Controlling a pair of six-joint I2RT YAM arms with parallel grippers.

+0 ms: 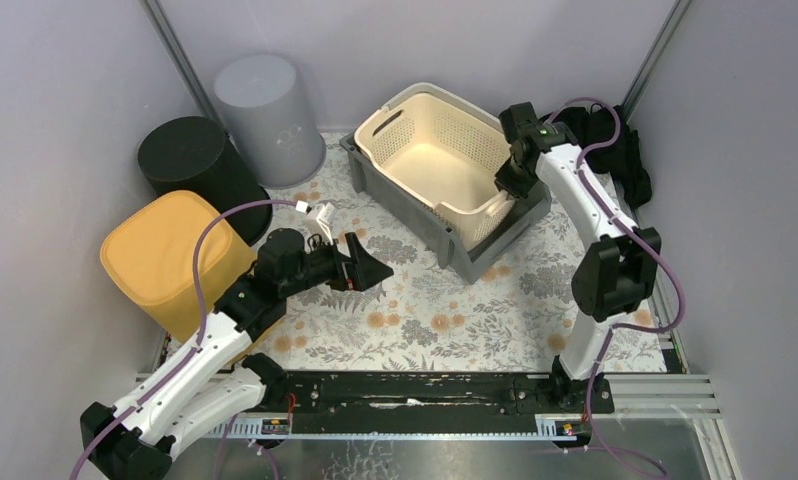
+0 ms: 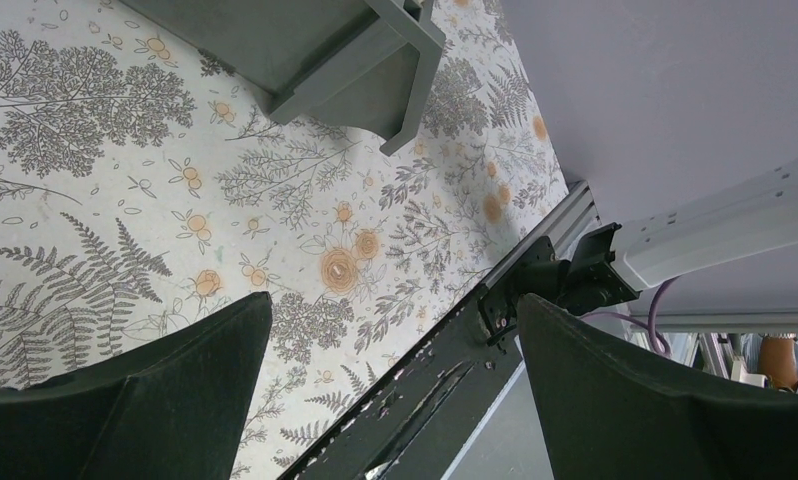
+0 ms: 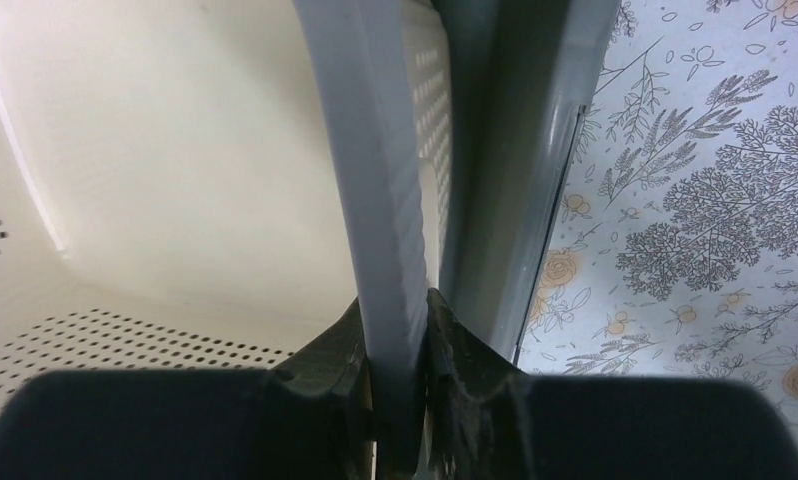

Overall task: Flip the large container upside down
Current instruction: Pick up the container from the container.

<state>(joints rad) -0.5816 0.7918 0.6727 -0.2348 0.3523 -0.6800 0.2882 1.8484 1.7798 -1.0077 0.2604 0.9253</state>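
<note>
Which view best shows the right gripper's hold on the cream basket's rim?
Right wrist: the right gripper is shut on the cream basket rim, filling the frame. Top external shows it small, contact unclear. Left wrist shows neither.

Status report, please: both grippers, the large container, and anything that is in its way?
Left gripper open, hanging over the mat. Right gripper shut on cream basket at its right rim. Basket upright, nested in gray bin. Bin walls hug it.

No readable text, brand, number or sign in any view, cream basket [image 1: 430, 170], grey crate [image 1: 390, 195] and floral bench cover [image 1: 425, 320] plain of lettering, faint pale emblem on the grey round bin [image 1: 265, 105] — too small and washed out to read
</note>
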